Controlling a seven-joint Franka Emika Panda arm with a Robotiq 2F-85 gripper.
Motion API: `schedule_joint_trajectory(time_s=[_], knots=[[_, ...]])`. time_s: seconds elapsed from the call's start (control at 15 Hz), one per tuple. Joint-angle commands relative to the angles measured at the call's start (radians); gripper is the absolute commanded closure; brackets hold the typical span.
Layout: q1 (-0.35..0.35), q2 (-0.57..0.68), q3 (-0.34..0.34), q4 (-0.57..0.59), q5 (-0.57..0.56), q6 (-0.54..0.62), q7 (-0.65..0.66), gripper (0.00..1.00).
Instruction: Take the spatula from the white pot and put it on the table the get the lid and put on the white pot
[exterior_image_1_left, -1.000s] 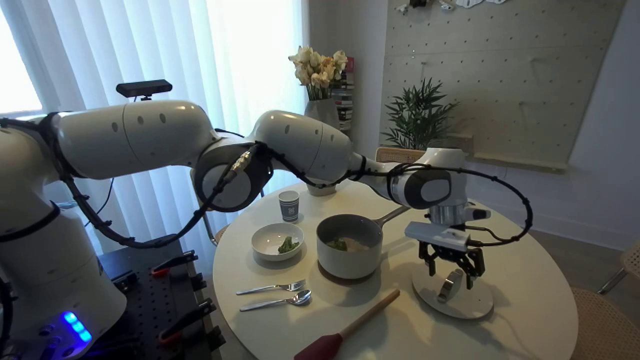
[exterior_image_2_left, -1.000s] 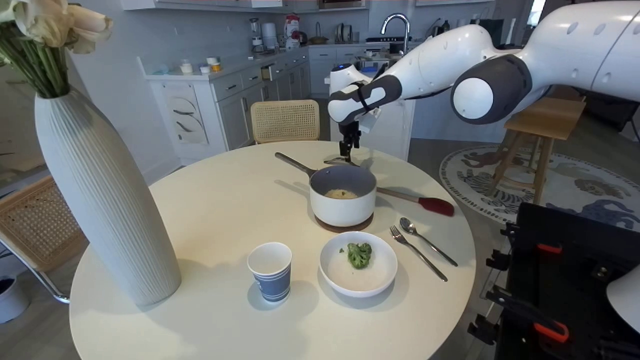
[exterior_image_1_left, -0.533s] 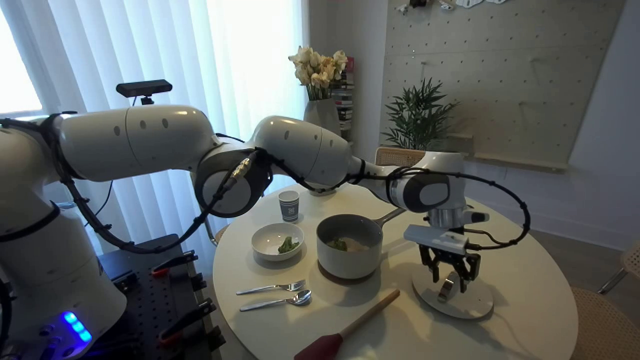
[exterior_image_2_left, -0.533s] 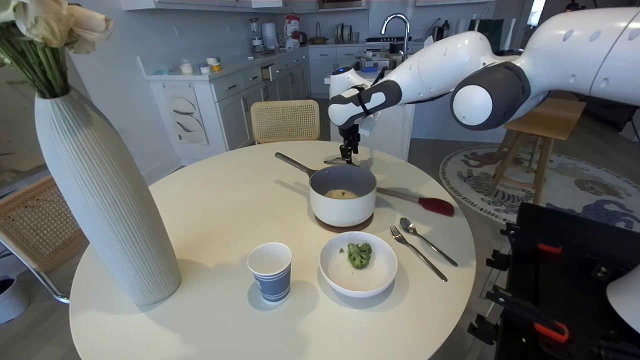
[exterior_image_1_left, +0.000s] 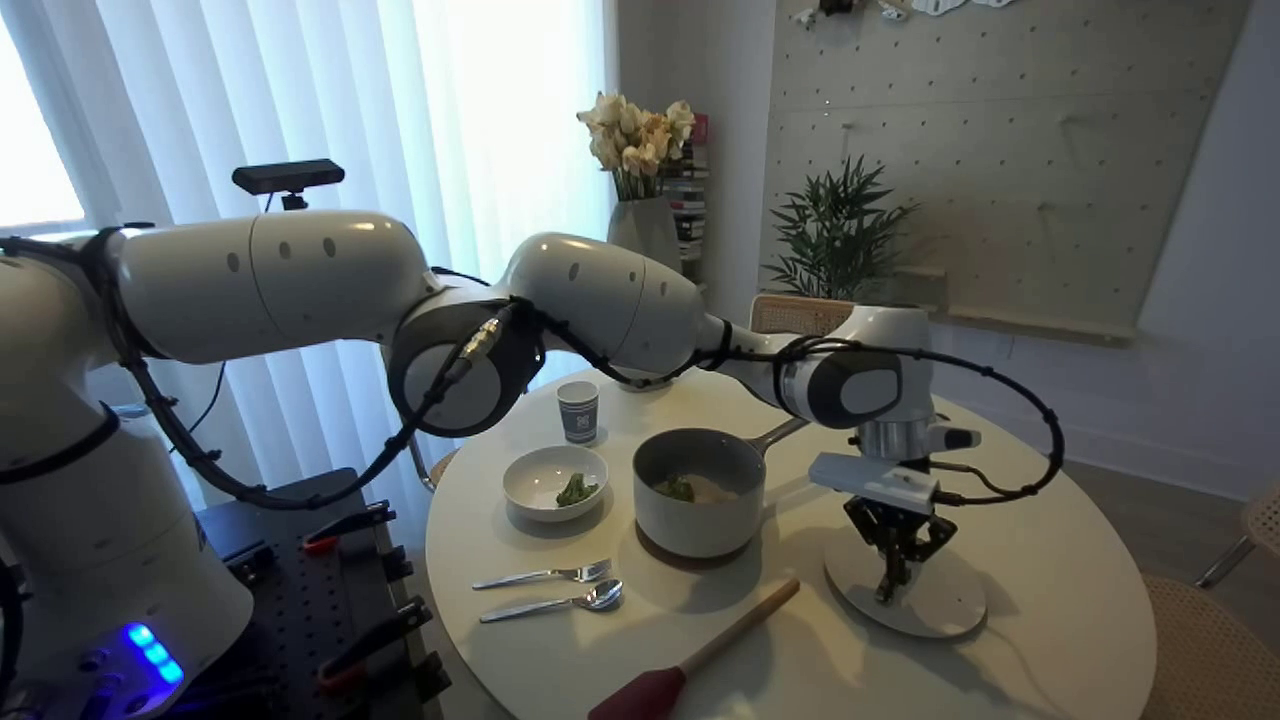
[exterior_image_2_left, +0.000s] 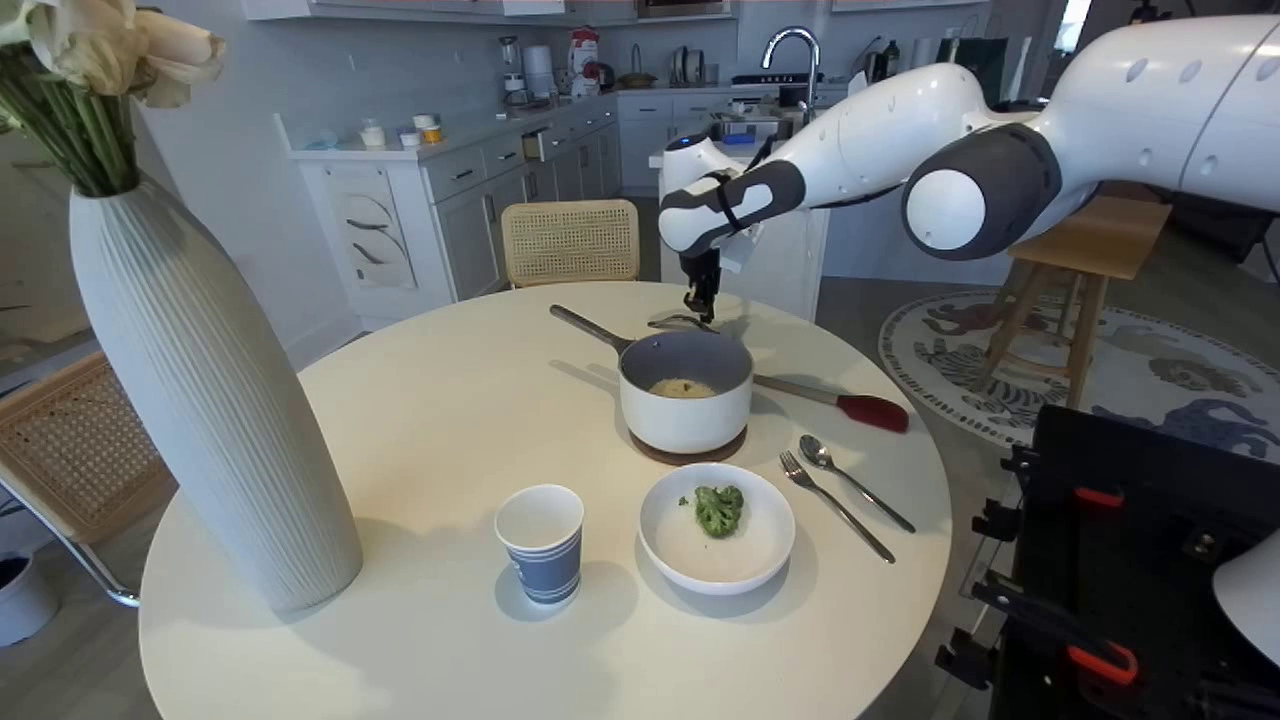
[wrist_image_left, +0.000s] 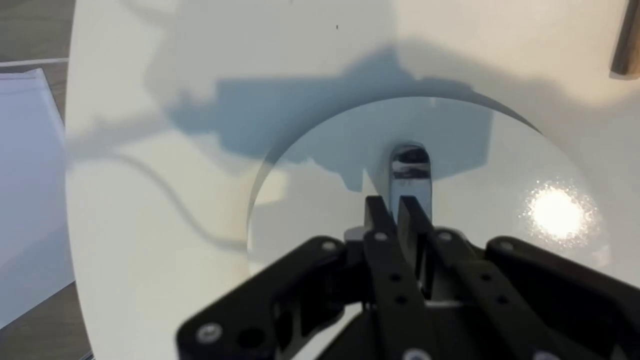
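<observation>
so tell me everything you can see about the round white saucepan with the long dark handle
The round white saucepan is smooth outside, grey inside, and looks like coated metal, with one long straight dark-grey handle. It stands upright and uncovered on a thin round brown disc on the round white table. It holds pale food, and an exterior view shows a green, broccoli-like piece inside. Nothing else appears to touch its outside.
</observation>
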Motion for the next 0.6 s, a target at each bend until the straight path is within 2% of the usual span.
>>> schedule_joint_trajectory(time_s=[0.0, 0.53], knots=[[-0.004, 0.001, 0.013, 0.005, 0.023, -0.015, -0.046, 0.61], [0.003, 0.001, 0.029, 0.081, 0.033, -0.086, -0.071, 0.02]])
